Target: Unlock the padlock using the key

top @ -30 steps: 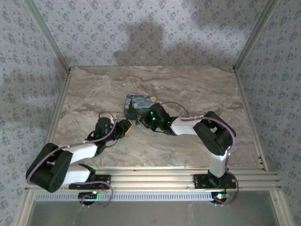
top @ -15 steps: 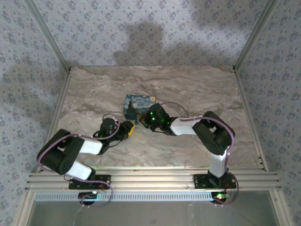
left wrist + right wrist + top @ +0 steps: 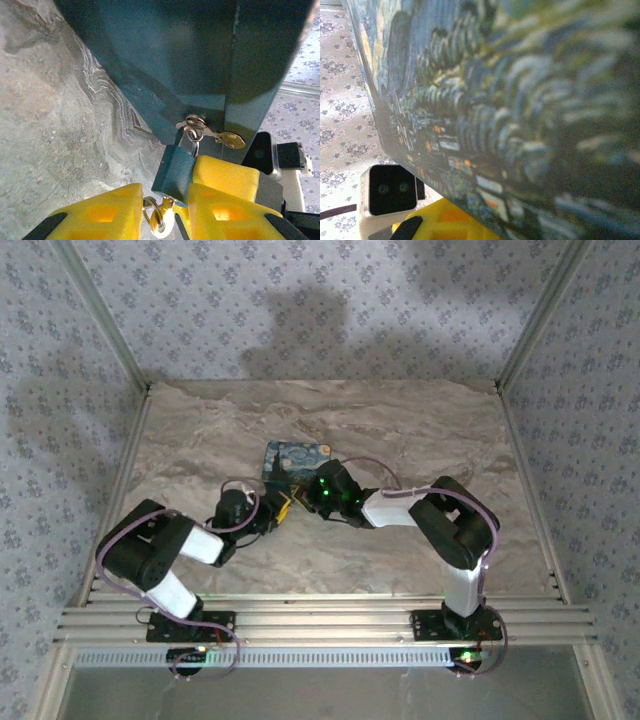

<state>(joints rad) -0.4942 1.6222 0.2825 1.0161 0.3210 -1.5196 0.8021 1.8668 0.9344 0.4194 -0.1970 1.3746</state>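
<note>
Against the near face of the painted box (image 3: 295, 462), which stands mid-counter (image 3: 400, 430), the teal padlock (image 3: 174, 172) hangs by its shackle from the box's hasp (image 3: 195, 122). The key (image 3: 162, 227) on its ring dangles just under the lock body. My left fingers (image 3: 100, 215) sit just below the box front, one on each side of that key, with only a narrow gap between them. I cannot tell whether they pinch it yet. A brass tag or spare (image 3: 231, 140) hangs from rings at the hasp, beside the shackle. My right fingers (image 3: 452, 219) are closed and pressed close to the padlock's body; I judge they are steadying it. I read the step as taking hold of the key at the lock's underside. The next move calls for a firm pinch on the key head and then a twist about the lock's axis, with the lock held fixed so the shackle can spring. Compared with a second ago, my left arm has folded its elbow in toward the box and the fingers have crept nearer its front and narrowed. The right arm has not moved.
</note>
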